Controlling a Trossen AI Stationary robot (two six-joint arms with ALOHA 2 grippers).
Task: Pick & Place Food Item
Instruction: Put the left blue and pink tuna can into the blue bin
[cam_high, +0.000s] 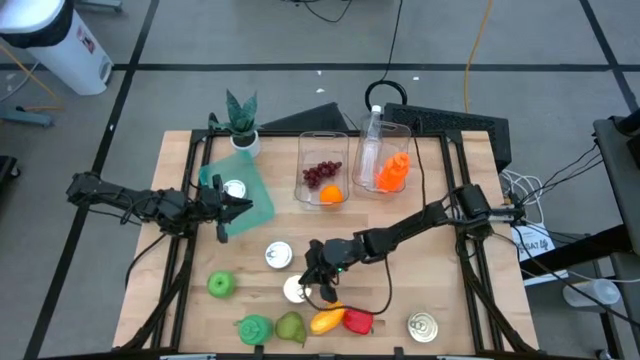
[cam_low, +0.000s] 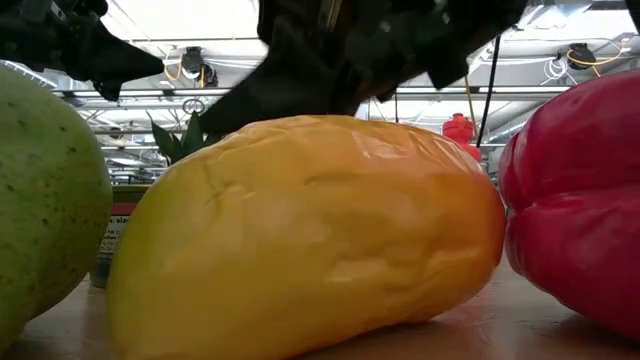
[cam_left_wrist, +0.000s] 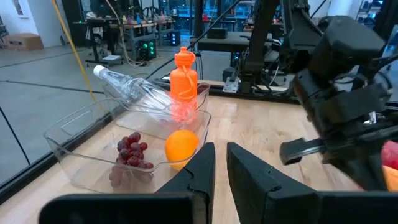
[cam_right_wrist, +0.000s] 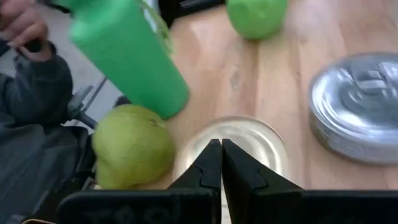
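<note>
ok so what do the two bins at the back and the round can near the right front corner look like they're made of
The two bins look like clear, glossy plastic: the grapes and orange show straight through the walls, and the rims catch the light. The round can looks like bare metal: silvery, shiny top with ridged rings, though a metallic-finish lid can't be ruled out.

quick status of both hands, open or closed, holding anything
left hand: closed, holding nothing, near the teal lid.
right hand: closed, empty, above a can.
</note>
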